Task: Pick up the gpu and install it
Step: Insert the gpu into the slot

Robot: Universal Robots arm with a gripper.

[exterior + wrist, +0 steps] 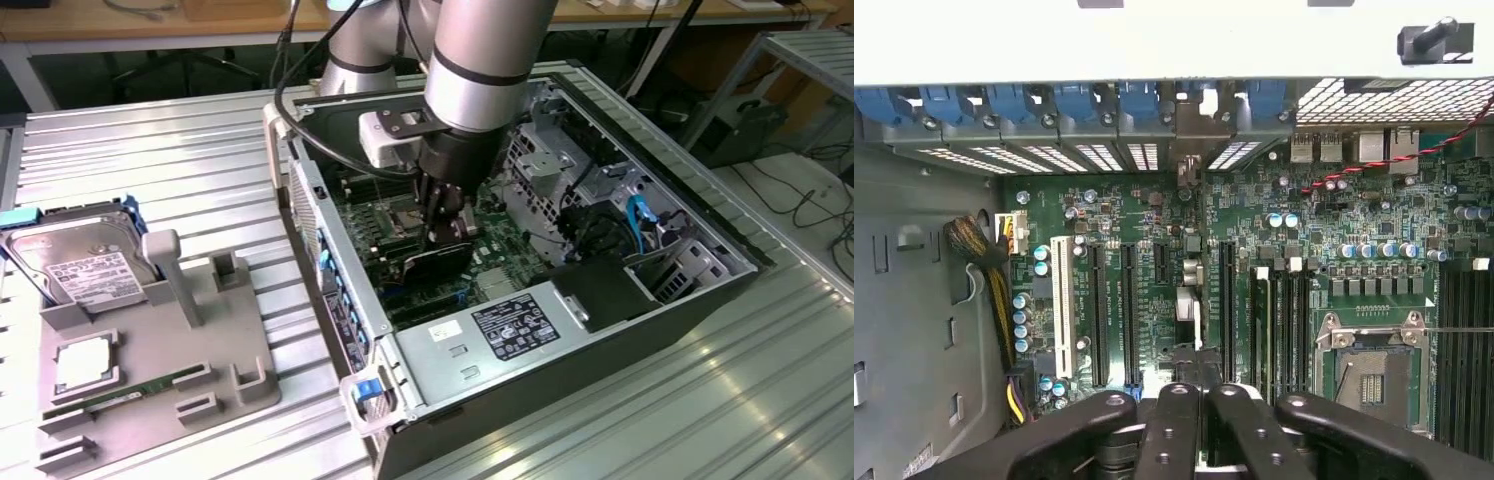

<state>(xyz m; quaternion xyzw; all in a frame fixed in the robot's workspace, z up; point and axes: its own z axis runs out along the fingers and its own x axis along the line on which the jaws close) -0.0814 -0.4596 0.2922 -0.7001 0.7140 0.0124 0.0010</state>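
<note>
The arm reaches down into the open computer case (pixel 587 290), which lies on its side on the ribbed metal desk (pixel 174 170). The claw (pixel 445 222) is closed on the top edge of the gpu (pixel 438 262), a dark flat card that stands on edge over the green motherboard (pixel 501 245), near the middle of the case. In the wrist view the black fingers (pixel 1174 425) are pressed together over the card's thin edge, which lines up with the long black slots (pixel 1126 310) beside the white one.

Room is tight around the card: the case's rear wall with blue clips (pixel 1014 100) stands on one side, the power supply (pixel 501 335) with its label sits just beside the card's lower end, and drive bays with blue cables (pixel 641 225) fill the exterior view's right.

Well apart, at the exterior view's left, a grey holder tray (pixel 154 390) carries a hard drive (pixel 80 265) and a green memory stick (pixel 127 392).
</note>
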